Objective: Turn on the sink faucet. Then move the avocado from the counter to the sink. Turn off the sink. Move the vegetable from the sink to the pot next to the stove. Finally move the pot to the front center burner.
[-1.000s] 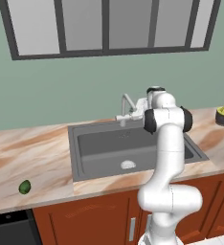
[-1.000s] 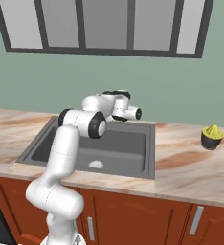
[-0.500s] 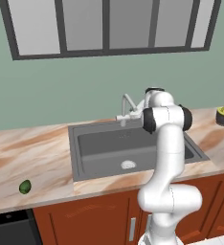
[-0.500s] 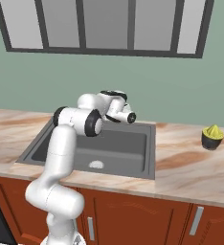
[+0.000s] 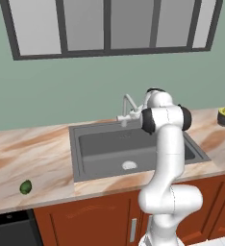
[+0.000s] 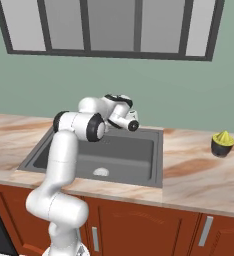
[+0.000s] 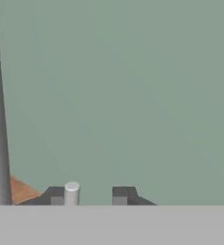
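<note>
Looks like step one of the list: getting the sink faucet on. Nearest the cameras, spotted the avocado [image 5: 25,187] parked by the front edge of the table [image 5: 32,144], way out toward the left end and untouched, so nowhere near the fruit-moving part yet. Further in, got the sink [image 5: 109,146] with its pale drain [image 5: 129,165], and can't make out any water running into it, so guessing tap not on yet. Back at the rear edge of the table, right behind the basin, found the sink faucet [image 5: 129,103] with the end effector [image 6: 133,126] poked in close beside its base. Going by the hand view, fingers set apart with a wide gap, basically open, gripping nothing, with a little silver stub [image 7: 72,193] sitting just beside one fingertip, between the two. Probably the lever, can't swear to it. Beyond that, just plain green wall [image 7: 133,95]. Next move, at a guess: nudging that stub sideways with the open fingers instead of trying to grab it, going gently, then checking the basin for water. As for avocado versus end effector: well apart, with the whole sink between them, fruit at the front left, end effector at the back edge. Calls for a long swing across and down later on.
</note>
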